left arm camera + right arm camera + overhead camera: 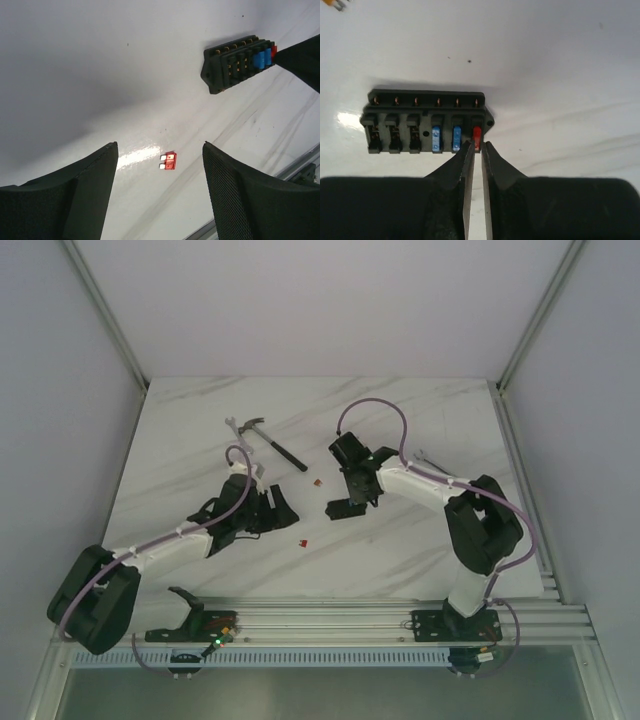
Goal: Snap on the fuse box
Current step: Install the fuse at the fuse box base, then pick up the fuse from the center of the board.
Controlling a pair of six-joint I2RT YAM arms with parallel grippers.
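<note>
The fuse box (400,120) is a black block lying flat on the white marble table, with two blue fuses (436,138) and a red fuse (476,134) in its right-hand slots. My right gripper (476,146) is nearly closed, and its tips pinch the near end of the red fuse. In the top view the fuse box (341,508) sits just under the right gripper (352,492). My left gripper (159,146) hangs open above a loose red fuse (169,160), apart from it. From the left wrist the fuse box (235,62) shows far right.
A black-handled hammer (272,443) lies at the back of the table. A loose orange fuse (318,481) lies left of the right gripper, and a red one (302,544) lies nearer the front. A small silver tool (424,457) lies behind the right arm. An aluminium rail (330,618) runs along the near edge.
</note>
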